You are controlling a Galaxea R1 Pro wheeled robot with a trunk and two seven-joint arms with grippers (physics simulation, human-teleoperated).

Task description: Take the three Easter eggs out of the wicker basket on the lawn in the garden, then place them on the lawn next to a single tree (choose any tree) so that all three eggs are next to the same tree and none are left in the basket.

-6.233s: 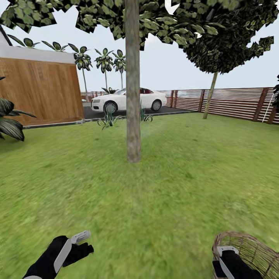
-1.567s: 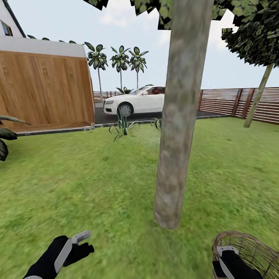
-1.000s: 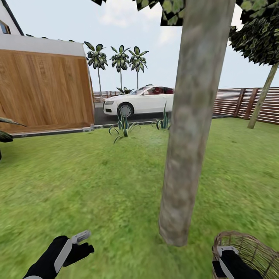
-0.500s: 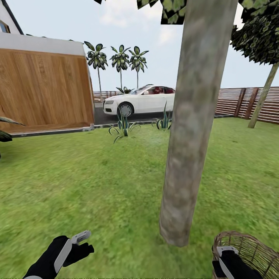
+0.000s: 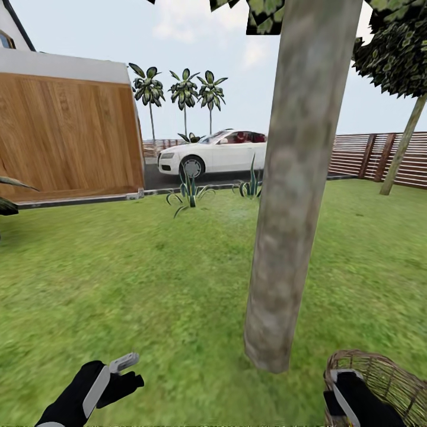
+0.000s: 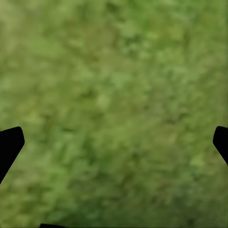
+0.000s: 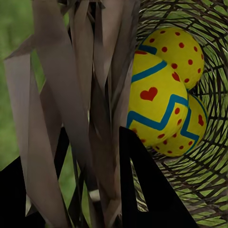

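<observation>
My right gripper (image 7: pixel 92 190) clamps the wicker basket (image 5: pixel 385 379) by its rim, three Easter eggs (image 7: pixel 159 95) inside (all yellow), just beside the tree (image 5: pixel 284 237) on the lawn (image 5: pixel 148 284). My left gripper (image 6: pixel 114 142) hangs spread wide over grass.

My left gripper (image 5: pixel 126 369) is matte black with a flat pale-grey strip running along its top to a light, rounded fingertip. My right gripper (image 5: pixel 340 388) has the same black casing with a grey-white strip along it. Close up, my fingers (image 6: pixel 10 145) show as plain black, angular wedges.
</observation>
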